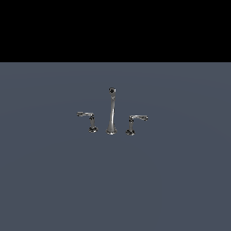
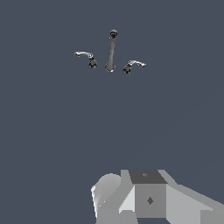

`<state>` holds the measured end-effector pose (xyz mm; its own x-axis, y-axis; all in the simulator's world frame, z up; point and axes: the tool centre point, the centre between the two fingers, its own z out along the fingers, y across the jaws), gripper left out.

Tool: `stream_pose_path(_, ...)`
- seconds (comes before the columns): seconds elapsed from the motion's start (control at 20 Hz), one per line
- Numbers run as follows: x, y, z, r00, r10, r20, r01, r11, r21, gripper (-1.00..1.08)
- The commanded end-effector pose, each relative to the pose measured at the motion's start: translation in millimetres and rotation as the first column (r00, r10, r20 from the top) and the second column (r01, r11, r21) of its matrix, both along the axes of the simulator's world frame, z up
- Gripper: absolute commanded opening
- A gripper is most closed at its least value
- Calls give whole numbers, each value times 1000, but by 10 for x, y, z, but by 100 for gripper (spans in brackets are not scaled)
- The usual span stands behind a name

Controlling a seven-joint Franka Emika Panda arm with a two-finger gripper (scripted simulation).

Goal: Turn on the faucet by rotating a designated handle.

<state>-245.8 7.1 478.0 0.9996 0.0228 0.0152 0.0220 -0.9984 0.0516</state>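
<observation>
A flat, slate-grey desk (image 1: pixel 54 180) spreads out ahead of the tool; a black backdrop (image 1: pixel 115 27) lies beyond it.

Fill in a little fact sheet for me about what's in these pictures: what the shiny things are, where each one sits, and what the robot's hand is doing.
setting: plain grey-blue floor, simulator render
faucet: three small chrome pieces standing in a row
spout: tall, slim, dark round tip, in the middle
handle: on the exterior view's left, thin dim lever pointing away from the spout
twin handle: on the exterior view's right, brighter lever, also pointing outward
gripper: absent from the exterior view; only grey arm parts show in the wrist view, well apart from the faucet
contact: none
</observation>
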Motion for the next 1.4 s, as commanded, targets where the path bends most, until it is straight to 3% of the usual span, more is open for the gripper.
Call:
stream_pose_path(0.0, 0, 0, 0, 1000, 0, 0, 0, 1000, 0, -100)
stream_pose_path(0.8, 99, 270, -311, 991, -132, 2, 132, 991, 4, -100)
stream_pose_path(1.35, 344, 692, -824, 938, -345, 3, 345, 938, 13, -100)
